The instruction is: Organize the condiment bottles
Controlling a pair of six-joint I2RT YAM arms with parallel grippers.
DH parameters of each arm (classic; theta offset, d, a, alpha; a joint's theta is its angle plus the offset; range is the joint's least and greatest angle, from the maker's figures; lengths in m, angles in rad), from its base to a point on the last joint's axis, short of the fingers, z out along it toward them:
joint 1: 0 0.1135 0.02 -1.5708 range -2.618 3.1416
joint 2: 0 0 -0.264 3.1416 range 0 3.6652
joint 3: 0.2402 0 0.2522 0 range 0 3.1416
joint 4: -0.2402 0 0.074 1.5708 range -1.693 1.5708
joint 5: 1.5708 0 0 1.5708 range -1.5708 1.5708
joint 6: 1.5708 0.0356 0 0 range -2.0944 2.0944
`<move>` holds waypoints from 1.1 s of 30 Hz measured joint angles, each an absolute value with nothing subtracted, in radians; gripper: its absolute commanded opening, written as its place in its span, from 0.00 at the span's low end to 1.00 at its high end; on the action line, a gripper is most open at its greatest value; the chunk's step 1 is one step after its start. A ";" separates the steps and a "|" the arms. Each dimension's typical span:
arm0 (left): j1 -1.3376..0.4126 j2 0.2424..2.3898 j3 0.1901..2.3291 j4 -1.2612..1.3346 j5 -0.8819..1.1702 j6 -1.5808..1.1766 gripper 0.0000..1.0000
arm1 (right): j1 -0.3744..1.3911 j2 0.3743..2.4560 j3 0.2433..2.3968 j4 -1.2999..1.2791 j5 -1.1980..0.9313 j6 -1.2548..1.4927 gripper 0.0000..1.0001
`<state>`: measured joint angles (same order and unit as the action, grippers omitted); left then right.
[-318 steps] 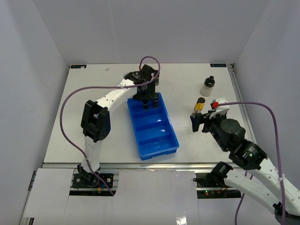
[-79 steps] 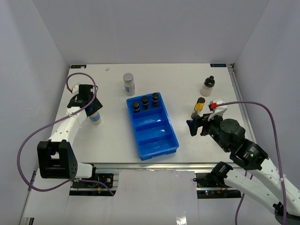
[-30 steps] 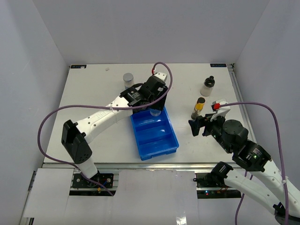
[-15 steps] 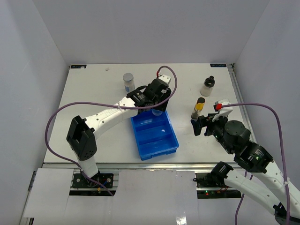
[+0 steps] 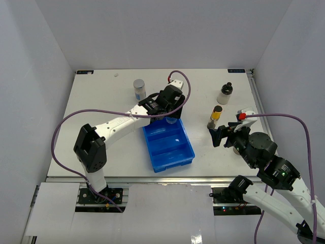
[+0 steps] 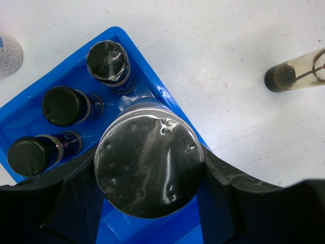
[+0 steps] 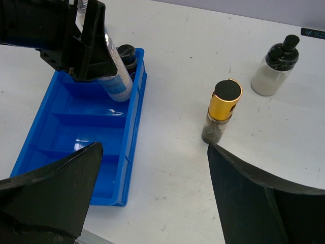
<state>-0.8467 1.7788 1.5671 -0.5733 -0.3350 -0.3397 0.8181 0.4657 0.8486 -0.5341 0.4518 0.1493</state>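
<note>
Placing silver-lidded jar (image 6: 149, 170): left gripper (image 5: 170, 108) clamps it over far end of blue tray (image 7: 76, 132), frame centre, just beside three dark jars (image 6: 66, 105). Keep jar upright, clear divider, release once seated. Right gripper (image 7: 152, 195) wide, empty, near yellow bottle (image 7: 223, 109).

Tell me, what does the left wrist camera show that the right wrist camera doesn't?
Only the left wrist view looks straight down on the silver-lidded jar gripped by the left hand, and shows all three dark-capped jars in the end compartment of the blue tray. Only the right wrist view shows the whitish black-capped bottle and the tray's remaining compartments, all empty. Both show the tray, the held jar and the yellow bottle standing outside the tray.
</note>
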 measured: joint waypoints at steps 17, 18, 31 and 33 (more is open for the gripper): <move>-0.833 1.774 1.589 -0.684 -0.324 -0.418 0.00 | 0.818 0.463 0.847 -0.534 0.465 0.150 0.90; -0.832 1.775 1.587 -0.700 -0.321 -0.419 0.00 | 0.818 0.463 0.847 -0.534 0.464 0.150 0.90; -0.828 1.797 1.531 -0.674 -0.293 -0.407 0.11 | 0.818 0.461 0.847 -0.534 0.464 0.150 0.90; -0.828 1.809 1.530 -0.660 -0.292 -0.403 0.16 | 0.818 0.461 0.847 -0.534 0.465 0.150 0.90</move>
<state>-0.8280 1.8088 1.5303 -0.6597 -0.2919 -0.4032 0.8181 0.4606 0.8471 -0.5343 0.4647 0.1495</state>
